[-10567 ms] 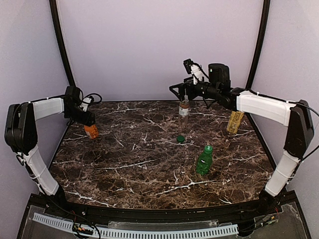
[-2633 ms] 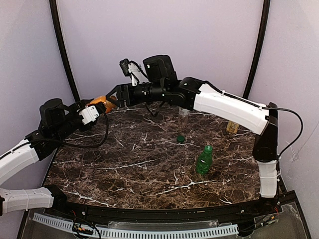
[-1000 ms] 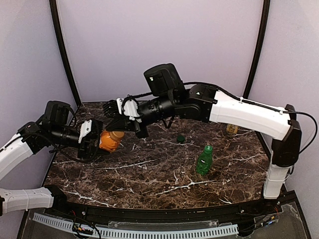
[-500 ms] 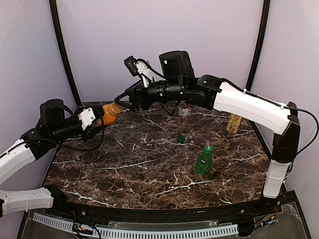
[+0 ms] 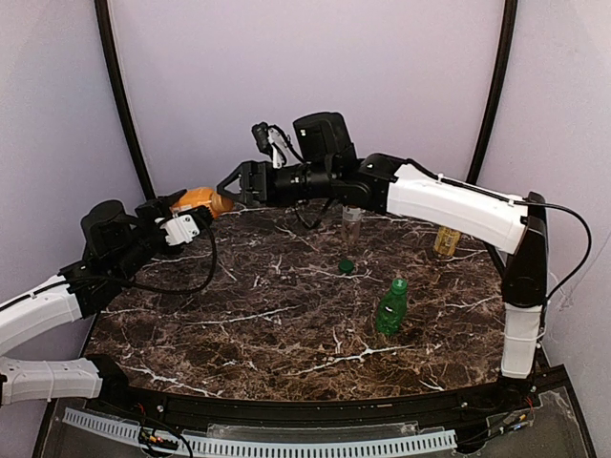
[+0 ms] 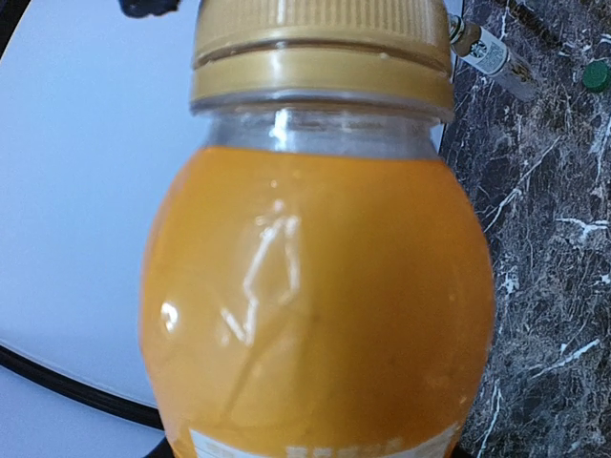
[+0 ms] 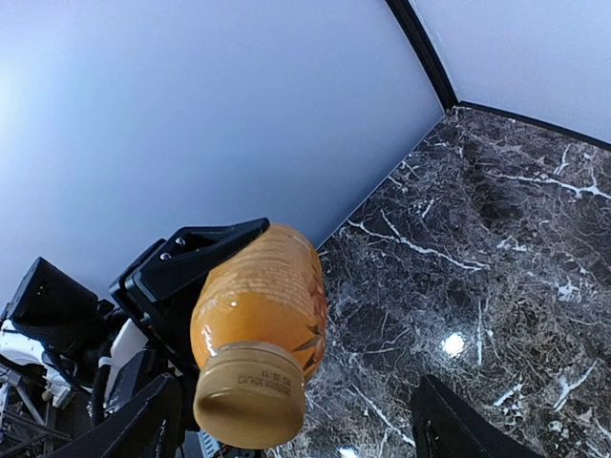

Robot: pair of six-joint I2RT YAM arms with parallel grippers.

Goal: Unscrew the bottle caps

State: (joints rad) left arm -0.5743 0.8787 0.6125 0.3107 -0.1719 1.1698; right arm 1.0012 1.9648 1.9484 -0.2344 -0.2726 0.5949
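Right hand (image 7: 301, 386): fingers spread wide, one on each side of the tan-gold cap (image 7: 250, 396). There is a gap on both sides and nothing is gripped. The hand is level with the cap, held up off the tabletop (image 5: 286, 315) over its left rear corner.

Left hand (image 5: 183, 215): pinching the base end of the orange bottle (image 7: 263, 296). Black fingers (image 7: 205, 250) show along the bottle's far side. The bottle is in the air, tipped nearly onto its side, with the neck aimed at the right hand.

The tan-gold cap is seated on the neck of the orange bottle, and the ring below it shows in the left wrist view.

The dark green cap (image 5: 346, 266) lies loose on the tabletop near the middle, apart from every bottle.

The bright green cap (image 5: 399, 284) sits on the green bottle (image 5: 389, 313), which stands upright just right of centre, nearer than the loose cap.

The clear bottle (image 5: 352, 224) stands upright toward the rear, its top crossed by the right arm; whether it is capped cannot be told.

The tan bottle (image 5: 445, 240) stands at the rear right, its top hidden behind the right arm.
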